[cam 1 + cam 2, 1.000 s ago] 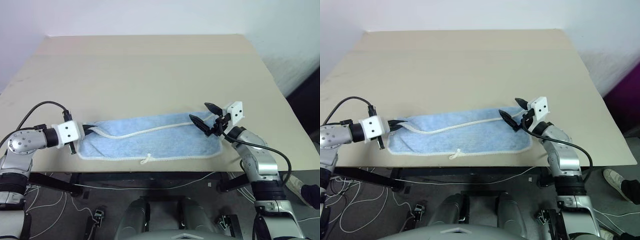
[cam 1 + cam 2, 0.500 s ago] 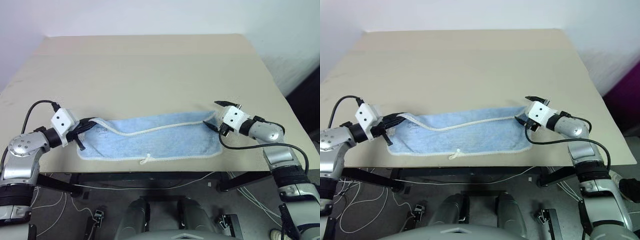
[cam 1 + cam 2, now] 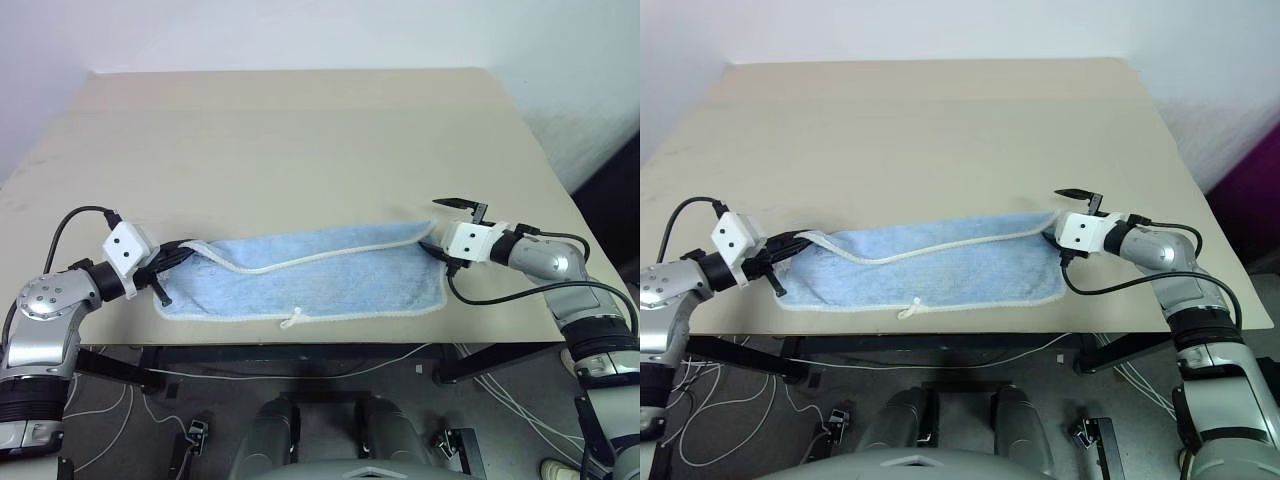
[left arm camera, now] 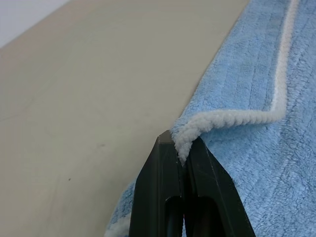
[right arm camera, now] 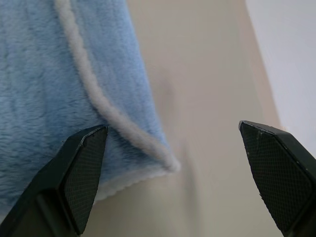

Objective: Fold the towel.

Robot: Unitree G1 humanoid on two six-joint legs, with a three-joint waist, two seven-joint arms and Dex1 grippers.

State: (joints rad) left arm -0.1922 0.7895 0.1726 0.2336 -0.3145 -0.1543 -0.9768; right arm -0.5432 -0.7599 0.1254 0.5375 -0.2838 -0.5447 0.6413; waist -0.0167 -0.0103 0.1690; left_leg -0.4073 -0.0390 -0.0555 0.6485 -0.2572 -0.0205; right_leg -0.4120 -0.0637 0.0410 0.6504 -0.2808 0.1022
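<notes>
Towel (image 3: 300, 280) edging pinched in left tool (image 3: 183, 250) — right tool (image 3: 443, 224) gapes wide, empty, beside its corner.

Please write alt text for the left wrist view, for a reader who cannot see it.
The left gripper has its two black fingers shut on the white stitched edge of the light blue towel, lifting it into a small ridge. The beige table lies beside the towel.

Bright, even, diffuse light; soft shadows; sharp focus.
</notes>
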